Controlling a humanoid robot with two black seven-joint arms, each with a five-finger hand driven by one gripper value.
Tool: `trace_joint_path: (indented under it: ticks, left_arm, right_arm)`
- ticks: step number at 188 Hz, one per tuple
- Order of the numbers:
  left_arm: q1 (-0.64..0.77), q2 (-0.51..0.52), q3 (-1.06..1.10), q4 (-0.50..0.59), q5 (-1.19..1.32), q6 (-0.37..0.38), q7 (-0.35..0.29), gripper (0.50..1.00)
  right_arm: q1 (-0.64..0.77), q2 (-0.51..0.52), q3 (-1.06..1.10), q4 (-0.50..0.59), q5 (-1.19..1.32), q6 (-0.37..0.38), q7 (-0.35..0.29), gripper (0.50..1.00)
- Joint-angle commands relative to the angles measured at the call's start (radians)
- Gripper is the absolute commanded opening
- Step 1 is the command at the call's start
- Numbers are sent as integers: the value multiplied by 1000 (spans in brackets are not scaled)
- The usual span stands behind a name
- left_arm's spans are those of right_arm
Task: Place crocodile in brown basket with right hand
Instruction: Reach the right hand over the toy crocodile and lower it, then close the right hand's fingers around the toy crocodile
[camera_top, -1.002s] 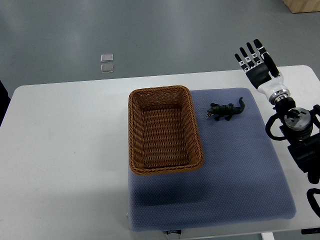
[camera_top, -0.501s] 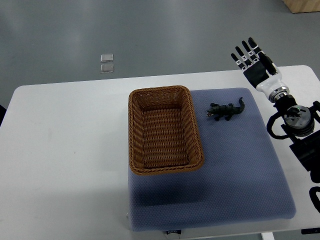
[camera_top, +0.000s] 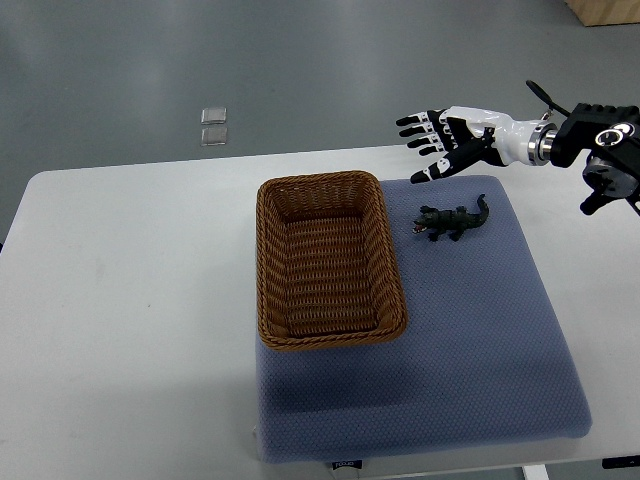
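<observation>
While the crocodile lies untouched beside the brown basket, the right hand has swung over, fingers spread wide, ready to descend.

The right hand comes in from the upper right of the frame with its fingers spread and nothing in them. In the picture it sits just above the crocodile, clear of it. The dark toy lies on the blue mat, near the brown basket but apart from its right wall. The mat covers the right part of the white worktop.
</observation>
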Motion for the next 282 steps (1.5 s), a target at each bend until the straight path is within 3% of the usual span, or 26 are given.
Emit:
trace_joint_path:
  ticks: [1, 16, 46, 226, 243, 282]
  left_arm:
    - [0, 0, 0, 0, 0, 0, 0, 1000]
    - [0, 0, 0, 0, 0, 0, 0, 1000]
    - [0, 0, 0, 0, 0, -1, 0, 1000]
    - [0, 0, 2, -2, 0, -1, 0, 1000]
    - [0, 0, 0, -2, 0, -1, 0, 1000]
    - [0, 0, 0, 0, 0, -1, 2, 1000]
  right_arm:
    - [96, -4, -139, 26, -320, -1, -1, 930]
    - [157, 1, -238, 32, -460, -13, -2, 930]
    - [185, 15, -275, 30, -458, -26, -65, 930]
    - [7, 73, -265, 7, -447, -168, -67, 907]
    - [2, 78, -268, 7, -447, -173, -67, 895]
    - [1, 81, -279, -12, -450, -187, -65, 762]
